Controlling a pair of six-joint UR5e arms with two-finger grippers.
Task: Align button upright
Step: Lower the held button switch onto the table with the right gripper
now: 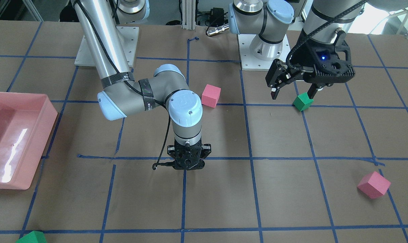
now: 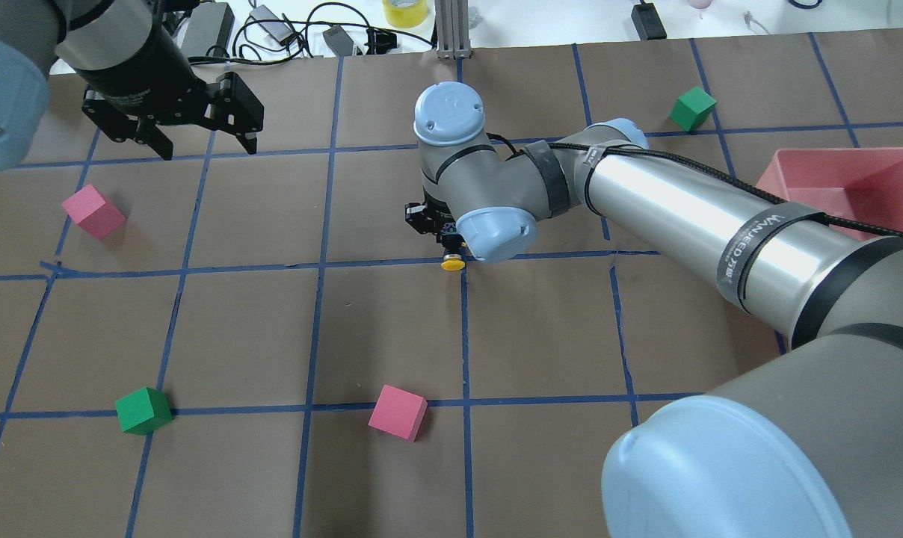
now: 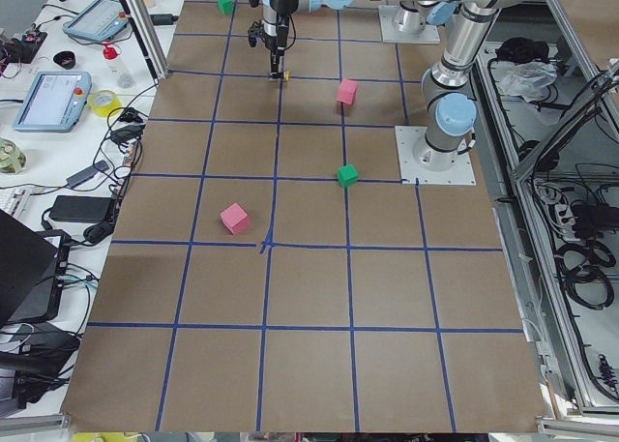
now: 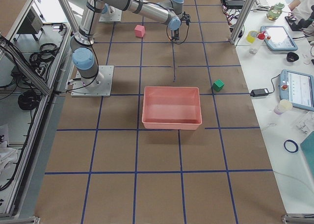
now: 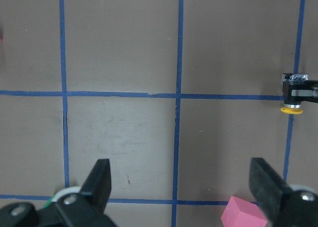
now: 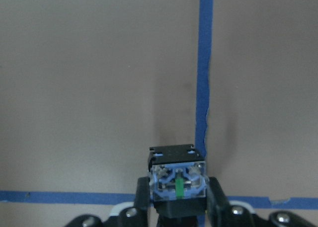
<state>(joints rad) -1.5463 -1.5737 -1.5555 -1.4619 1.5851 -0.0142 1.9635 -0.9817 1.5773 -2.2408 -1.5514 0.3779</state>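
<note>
Overhead: the right gripper (image 2: 444, 240) is clamped on the button (image 2: 452, 263) over the middle of the table (image 2: 392, 329), yellow cap poking out below. The left gripper (image 2: 208, 143) hangs spread wide, well apart. Right wrist cam: the terminal base faces the lens, so it lies sideways. Mid-reorient, I'd say; next it needs flipping cap-up.

Brown paper-covered table (image 2: 392, 329), squared off with blue tape. Well apart on it: pink foam cube (image 2: 93, 211) far left, second pink foam cube (image 2: 398, 412) near the robot's edge, green foam cube (image 2: 143, 410) on a tape line, second green foam cube (image 2: 693, 107) far right. Shallow pink plastic tray (image 4: 171, 125) at the right end. Two white base plates (image 1: 129, 44) on the robot's side.
</note>
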